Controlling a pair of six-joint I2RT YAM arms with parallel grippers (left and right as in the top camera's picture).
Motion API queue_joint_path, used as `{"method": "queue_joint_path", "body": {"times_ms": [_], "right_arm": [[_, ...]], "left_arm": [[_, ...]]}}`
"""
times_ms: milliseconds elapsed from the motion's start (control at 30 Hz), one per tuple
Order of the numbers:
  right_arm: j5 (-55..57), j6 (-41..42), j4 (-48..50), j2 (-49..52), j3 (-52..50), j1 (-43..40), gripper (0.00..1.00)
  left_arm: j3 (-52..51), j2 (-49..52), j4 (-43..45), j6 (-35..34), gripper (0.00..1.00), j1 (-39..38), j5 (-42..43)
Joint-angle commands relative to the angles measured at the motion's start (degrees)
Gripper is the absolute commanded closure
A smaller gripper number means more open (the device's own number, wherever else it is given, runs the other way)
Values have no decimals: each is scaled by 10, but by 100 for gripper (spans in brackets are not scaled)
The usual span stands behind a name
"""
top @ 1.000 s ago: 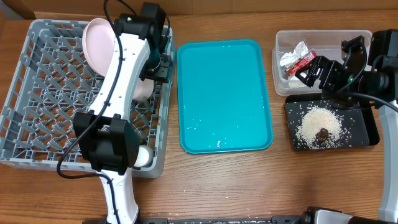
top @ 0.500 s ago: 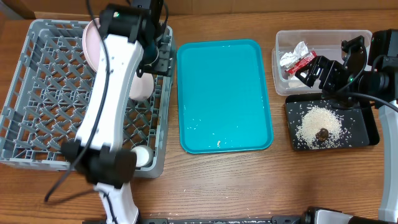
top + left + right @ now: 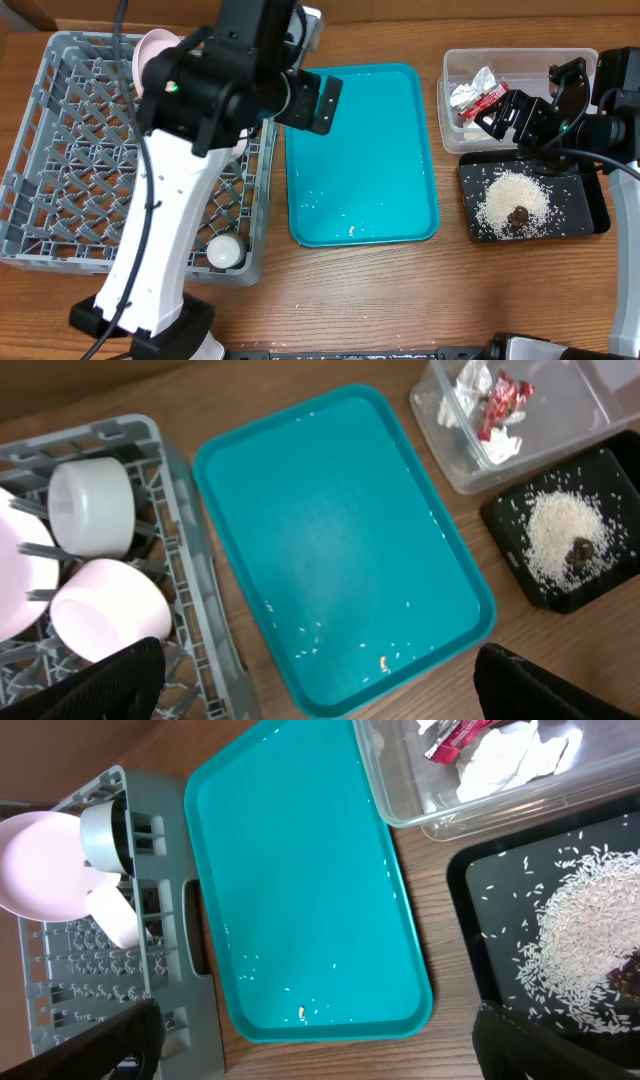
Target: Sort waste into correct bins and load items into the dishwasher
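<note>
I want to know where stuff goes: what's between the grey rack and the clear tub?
The teal tray, a few rice grains on it, seen from overhead.

the left arm (image 3: 180,190) covers the rack's (image 3: 70,150) right side, hiding most of the pink plate (image 3: 150,50). in the right wrist view, the gripper's fingers (image 3: 90,1045) show only as dark corners cut by the lower edge. the tub (image 3: 570,415) and black tray (image 3: 515,550) run off frame there, and the brown lump (image 3: 625,975) is clipped at the right edge.

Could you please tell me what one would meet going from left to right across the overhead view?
In order: dish rack → teal tray → black tray. The clear tub lies behind the black tray over much the same stretch, so it has no separate place.
</note>
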Motion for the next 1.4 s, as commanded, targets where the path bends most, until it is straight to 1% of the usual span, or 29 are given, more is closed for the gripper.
{"method": "queue_joint_path", "body": {"times_ms": [0,167,300,333,400,500,600,700,833,933,1067,1200,1367], "right_arm": [[2,-2,2,1,3,-2,0],[2,-2,2,-27,3,11,0],[10,-4,-1,-95,3,65,0],[43,-21,0,-118,3,83,0],[97,-24,5,-159,2,111,0],[166,-24,57,-234,-31,138,0],[198,-31,127,-316,-105,137,0],[204,-52,229,-401,-209,137,0],[227,-51,399,-507,-373,137,0],[223,-46,528,-575,-507,138,0],[190,-34,655,-646,-656,139,0],[193,3,728,-706,-765,140,0],[202,5,749,-769,-844,155,0]], "left_arm": [[1,7,2,-4,0,-2,14],[1,7,2,-4,0,-2,14],[1,7,2,-4,0,-2,14],[1,7,2,-4,0,-2,14],[1,7,2,-4,0,-2,14],[1,7,2,-4,0,-2,14],[1,7,2,-4,0,-2,14],[1,7,2,-4,0,-2,14],[1,7,2,-4,0,-2,14],[1,7,2,-4,0,-2,14],[1,7,2,-4,0,-2,14],[1,7,2,-4,0,-2,14],[1,7,2,-4,0,-2,14]]}}
